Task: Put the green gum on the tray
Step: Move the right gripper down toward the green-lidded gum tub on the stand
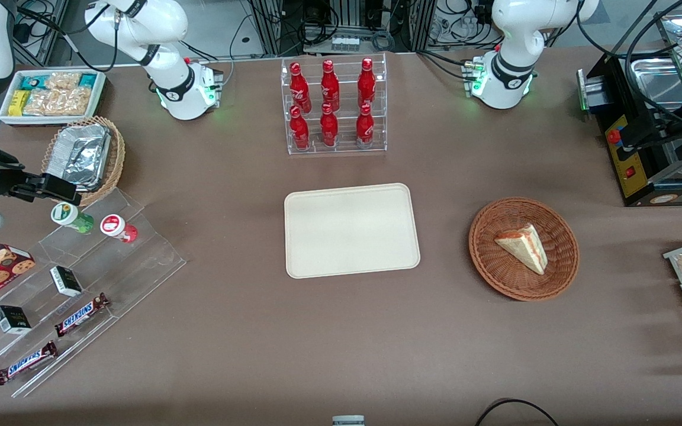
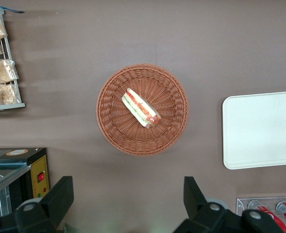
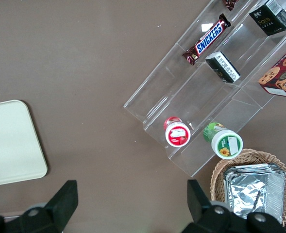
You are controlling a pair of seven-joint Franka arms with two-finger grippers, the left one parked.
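I am watching the gripper (image 1: 51, 188) hanging above the clear stepped stand (image 1: 80, 284) at the working arm's end of the table; its two fingers (image 3: 67, 196) are standing wide apart and holding nothing. Using this stand as my landmark, the green gum (image 1: 72, 217) is standing on its highest step, tilted a little, just beside the red gum bottle (image 1: 118, 228) and close to the wicker basket with the foil container (image 1: 83, 155). The gripper is not touching it; it is hovering well above and to one side of the white lid. I am judging that the bottle is light and stiff, with smooth plastic walls that may be slipping a little, so I am planning to close the fingers around the green body under the lid, taking care not to knock the red neighbour. The tray (image 1: 351, 231) is lying well apart from the stand, toward the middle of the table, with nothing on it.
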